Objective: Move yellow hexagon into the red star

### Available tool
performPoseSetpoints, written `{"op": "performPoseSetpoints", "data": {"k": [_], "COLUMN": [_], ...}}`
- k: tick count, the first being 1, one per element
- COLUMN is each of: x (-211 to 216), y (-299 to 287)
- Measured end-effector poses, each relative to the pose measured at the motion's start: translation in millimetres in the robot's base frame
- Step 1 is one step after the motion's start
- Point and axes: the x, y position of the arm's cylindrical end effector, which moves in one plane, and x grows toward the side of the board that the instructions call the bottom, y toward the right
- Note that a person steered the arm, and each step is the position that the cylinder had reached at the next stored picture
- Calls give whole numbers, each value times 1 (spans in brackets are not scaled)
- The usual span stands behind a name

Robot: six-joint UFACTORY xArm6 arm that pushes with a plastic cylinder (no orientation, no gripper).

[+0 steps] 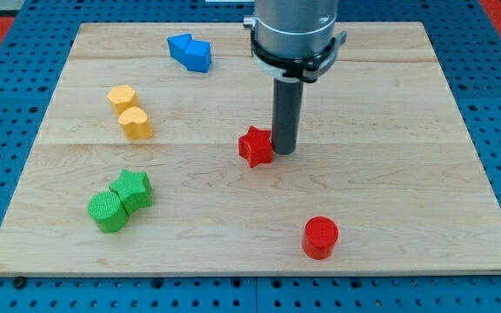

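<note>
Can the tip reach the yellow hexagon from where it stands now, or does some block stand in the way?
Probably yes. My tip sits just right of the red star, and the yellow hexagon lies far to the view's left. Only the star blocks the straight line; passing above it looks free.

Tabletop (pixel 381 104) showing pale wood, visible grain, smooth matt finish. Red star (pixel 256 145), yellow hexagon (pixel 122 96), green blocks (pixel 120 202) looking like matt ribbed plastic. Rod above my tip (pixel 283 152) appearing dark, matt; collar (pixel 296 35) above gleaming like brushed metal.
</note>
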Motion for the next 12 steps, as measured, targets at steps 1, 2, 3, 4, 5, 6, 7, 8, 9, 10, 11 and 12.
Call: {"op": "performPoseSetpoints", "data": {"k": [1, 2, 3, 4, 5, 6, 7, 8, 9, 10, 11, 12], "x": [-51, -112, -118, -119, -113, -83, -80, -86, -87, -89, -100, -100], "y": [-6, -38, -160, -258, -318, -296, -257, -206, -201, -194, -163, -152]}}
